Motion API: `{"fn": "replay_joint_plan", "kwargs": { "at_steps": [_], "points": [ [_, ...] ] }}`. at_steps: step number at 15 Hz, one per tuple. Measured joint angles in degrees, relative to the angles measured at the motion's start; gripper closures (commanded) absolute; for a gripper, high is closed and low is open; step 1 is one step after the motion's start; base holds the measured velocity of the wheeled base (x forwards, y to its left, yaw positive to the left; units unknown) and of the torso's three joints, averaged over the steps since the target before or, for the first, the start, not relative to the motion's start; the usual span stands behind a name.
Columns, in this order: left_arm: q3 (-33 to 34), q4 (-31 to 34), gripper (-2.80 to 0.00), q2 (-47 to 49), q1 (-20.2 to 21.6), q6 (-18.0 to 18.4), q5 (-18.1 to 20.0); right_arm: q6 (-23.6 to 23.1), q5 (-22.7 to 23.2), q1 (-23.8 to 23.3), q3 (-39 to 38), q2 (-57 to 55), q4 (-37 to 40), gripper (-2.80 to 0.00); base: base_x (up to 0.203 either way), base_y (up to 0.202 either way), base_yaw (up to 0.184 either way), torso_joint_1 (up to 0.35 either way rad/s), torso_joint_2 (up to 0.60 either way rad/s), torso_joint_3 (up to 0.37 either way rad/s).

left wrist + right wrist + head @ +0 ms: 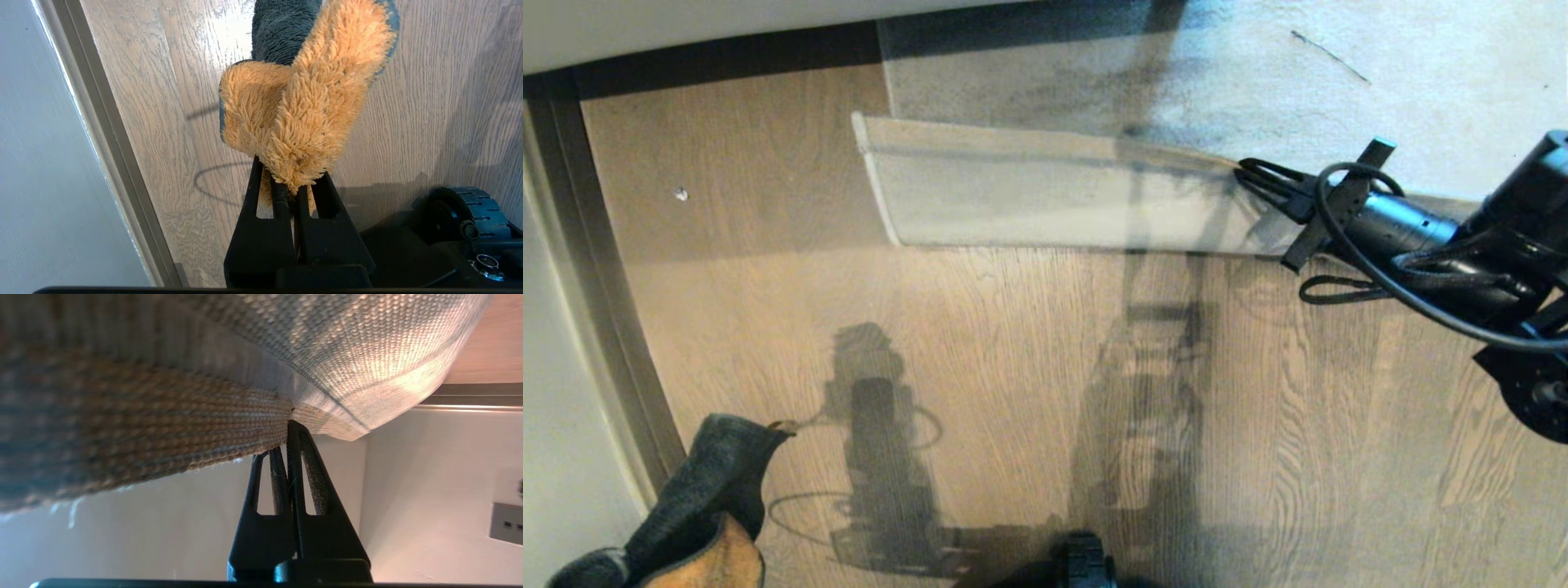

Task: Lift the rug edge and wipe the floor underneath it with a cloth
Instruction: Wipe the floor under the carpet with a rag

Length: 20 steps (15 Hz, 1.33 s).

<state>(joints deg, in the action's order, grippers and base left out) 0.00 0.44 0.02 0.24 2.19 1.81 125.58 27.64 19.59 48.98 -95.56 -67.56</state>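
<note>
1. Left gripper (292,190) is pinching the cloth (698,498), jaws tight on it, nearer than the rug edge (1045,196), above the floor (1029,367).
2. Right gripper (1245,175) is clamping the rug edge, holding it folded up, woven backing showing, away from the baseboard (596,269).
</note>
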Motion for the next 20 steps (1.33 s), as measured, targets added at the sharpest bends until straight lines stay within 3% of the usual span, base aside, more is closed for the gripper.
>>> {"fn": "replay_joint_plan", "kwargs": {
  "at_steps": [3,15,16,20],
  "points": [
    [0.0,0.0,0.0,0.0,0.0,-0.01,-0.01,0.36,0.17,0.01,-1.58,0.89,-4.74,0.0,0.0,0.0,0.0,0.0,0.0,0.0],
    [0.0,0.0,0.0,0.0,0.0,-0.02,0.01,0.94,0.01,4.33,-2.18,1.35,-10.35,0.0,0.0,0.0,0.0,0.0,0.0,0.0],
    [0.0,-0.02,0.0,0.0,0.0,-0.02,0.01,0.89,0.01,4.39,-2.64,1.35,-11.41,-2.8,0.0,0.0,0.0,0.0,0.0,0.0],
    [0.0,-0.05,0.0,0.0,0.0,0.0,0.01,0.85,0.44,4.28,-4.11,1.18,-13.19,-2.8,0.0,0.0,0.0,0.0,0.0,0.0]
  ]
}}
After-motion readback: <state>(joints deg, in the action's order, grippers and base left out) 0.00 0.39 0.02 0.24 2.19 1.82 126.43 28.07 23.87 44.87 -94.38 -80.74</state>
